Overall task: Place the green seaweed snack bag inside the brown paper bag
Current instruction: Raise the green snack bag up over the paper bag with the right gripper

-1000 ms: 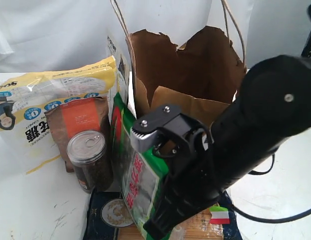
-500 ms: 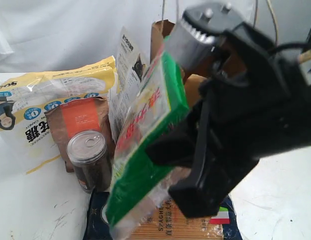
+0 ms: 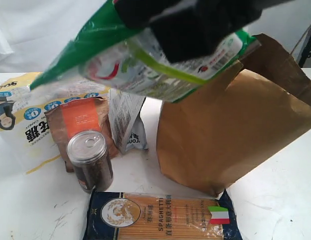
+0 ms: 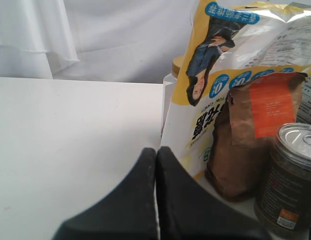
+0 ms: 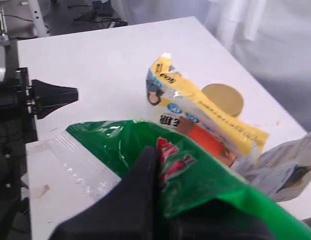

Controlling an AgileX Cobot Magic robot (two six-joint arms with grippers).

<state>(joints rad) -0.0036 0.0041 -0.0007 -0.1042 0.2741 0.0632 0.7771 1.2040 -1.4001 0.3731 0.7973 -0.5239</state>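
The green seaweed snack bag [image 3: 120,57] hangs high in the exterior view, lying almost level, its barcode end over the upper left edge of the brown paper bag [image 3: 235,135]. My right gripper [image 3: 193,27] is a black mass at the top edge, shut on the packet's middle. In the right wrist view the dark fingers of this gripper [image 5: 158,160] pinch the green packet [image 5: 200,172] by its red lettering. The paper bag leans to the right, and its mouth is partly visible. My left gripper [image 4: 156,156] is shut with nothing in it, low beside the yellow bag.
A yellow-and-white snack bag [image 3: 25,115], a small brown pouch with an orange label [image 3: 80,120], a lidded can [image 3: 90,160] and a white-grey pouch [image 3: 126,120] stand to the left of the paper bag. A dark blue spaghetti packet [image 3: 160,217] lies at the front.
My right gripper has risen with the green packet from beside the paper bag to above it. The packet has swung from upright to nearly level. The paper bag has tipped to the right.
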